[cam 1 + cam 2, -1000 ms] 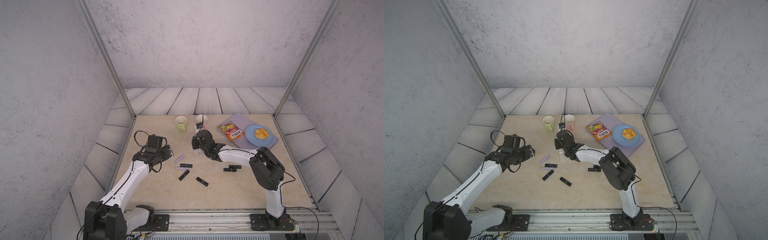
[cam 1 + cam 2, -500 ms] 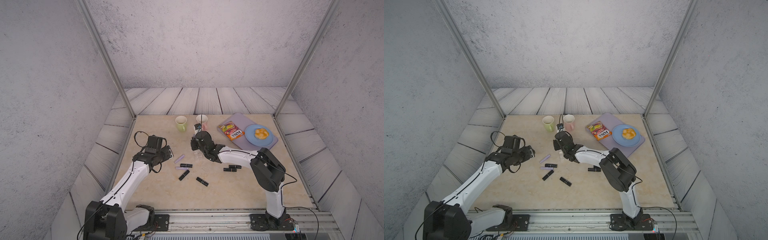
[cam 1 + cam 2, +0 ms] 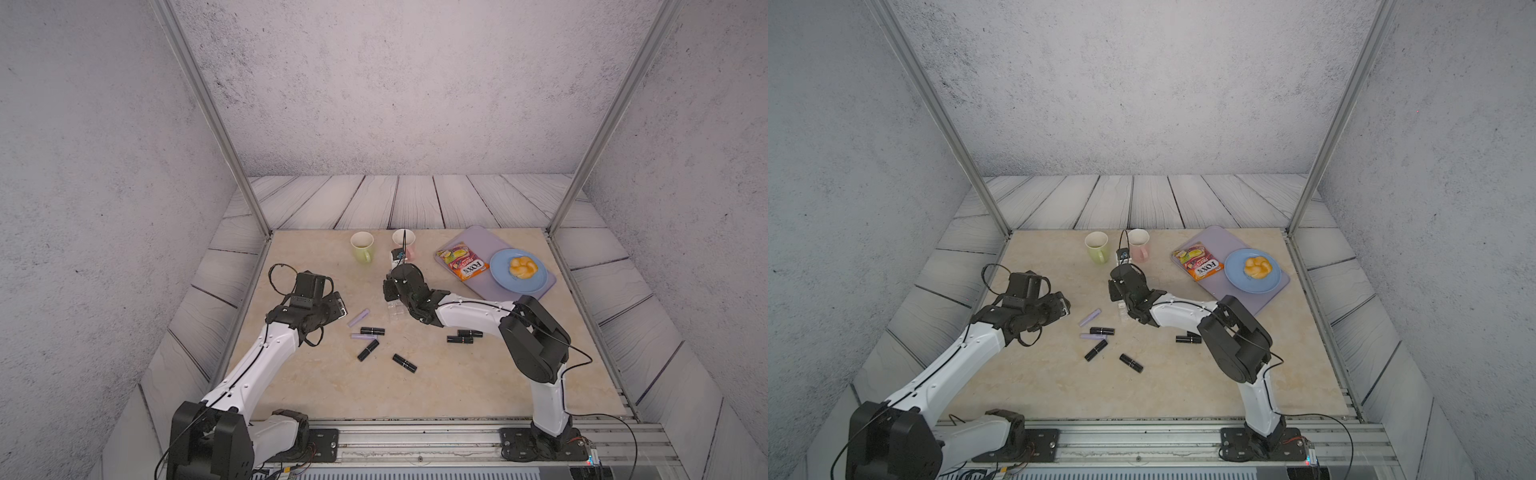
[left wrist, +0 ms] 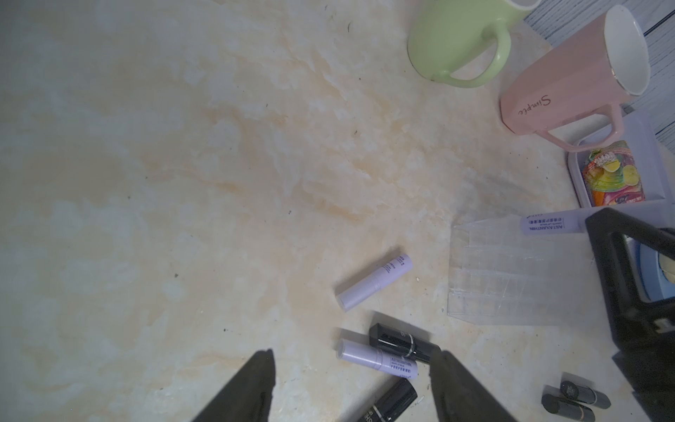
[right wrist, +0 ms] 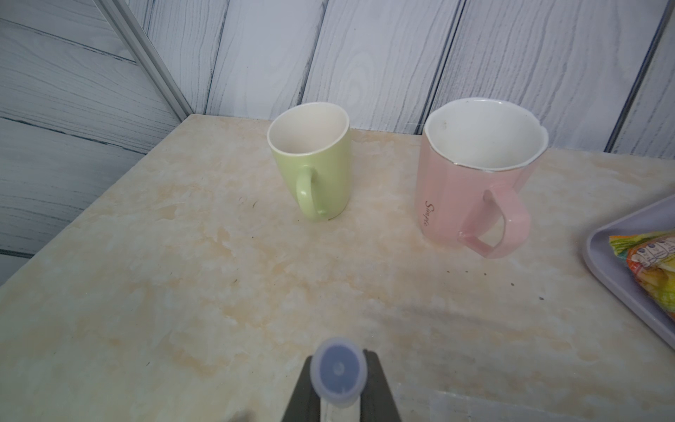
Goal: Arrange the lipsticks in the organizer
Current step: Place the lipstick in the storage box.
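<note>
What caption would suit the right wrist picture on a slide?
Right gripper clamps a lilac lipstick, facing a green mug and a pink mug.

Robotics test cell. A left arm point(image 3: 266, 353) and a right arm point(image 3: 469, 318) are standing bolted to an aluminium rail point(image 3: 415, 436); aluminium posts point(image 3: 214, 124) are framing printed backdrop panels point(image 3: 395, 83) around a marble-look surface point(image 3: 457, 386).

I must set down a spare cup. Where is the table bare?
Bare: the back-left corner, left of the green mug; the front strip between the lipsticks and the rail. Crowded: the middle, around lipsticks and organizer, and the back right, taken by the tray.
</note>
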Tool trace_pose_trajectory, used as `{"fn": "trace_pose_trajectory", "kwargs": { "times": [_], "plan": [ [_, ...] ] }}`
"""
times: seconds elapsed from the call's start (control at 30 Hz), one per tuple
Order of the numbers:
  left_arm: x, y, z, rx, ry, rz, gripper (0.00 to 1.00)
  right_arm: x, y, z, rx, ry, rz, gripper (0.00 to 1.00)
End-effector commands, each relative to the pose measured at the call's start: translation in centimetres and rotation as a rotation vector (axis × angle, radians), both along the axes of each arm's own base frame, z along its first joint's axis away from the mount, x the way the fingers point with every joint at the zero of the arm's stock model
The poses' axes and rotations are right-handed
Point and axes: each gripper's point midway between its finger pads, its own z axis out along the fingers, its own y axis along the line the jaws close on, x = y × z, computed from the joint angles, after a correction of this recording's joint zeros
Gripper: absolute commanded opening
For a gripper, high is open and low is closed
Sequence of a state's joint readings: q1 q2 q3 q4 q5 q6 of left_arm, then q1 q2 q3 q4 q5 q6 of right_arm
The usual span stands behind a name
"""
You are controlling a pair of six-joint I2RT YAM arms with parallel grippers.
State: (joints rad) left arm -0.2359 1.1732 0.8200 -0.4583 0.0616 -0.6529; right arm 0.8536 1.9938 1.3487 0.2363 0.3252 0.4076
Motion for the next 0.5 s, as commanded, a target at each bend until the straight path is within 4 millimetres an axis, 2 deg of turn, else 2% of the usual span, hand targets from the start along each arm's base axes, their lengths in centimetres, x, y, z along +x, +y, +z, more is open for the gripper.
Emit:
{"fn": "trace_pose_trajectory", "kwargs": {
  "times": [0.0, 0.27, 0.47],
  "plan": [
    [0.0, 0.1, -0.5, -0.007, 0.005, 0.003, 0.72, -0.2, -0.2, -2.4, -0.035, 0.041, -0.010, 0.00],
    [0.0, 0.2, -0.5, -0.007, 0.000, 0.004, 0.71, -0.8, 0.3, -1.8, -0.040, 0.048, 0.019, 0.00],
    [0.0, 0.2, -0.4, -0.010, -0.004, 0.004, 0.71, -1.4, 1.1, -2.1, -0.048, 0.051, 0.030, 0.00]
  ]
}}
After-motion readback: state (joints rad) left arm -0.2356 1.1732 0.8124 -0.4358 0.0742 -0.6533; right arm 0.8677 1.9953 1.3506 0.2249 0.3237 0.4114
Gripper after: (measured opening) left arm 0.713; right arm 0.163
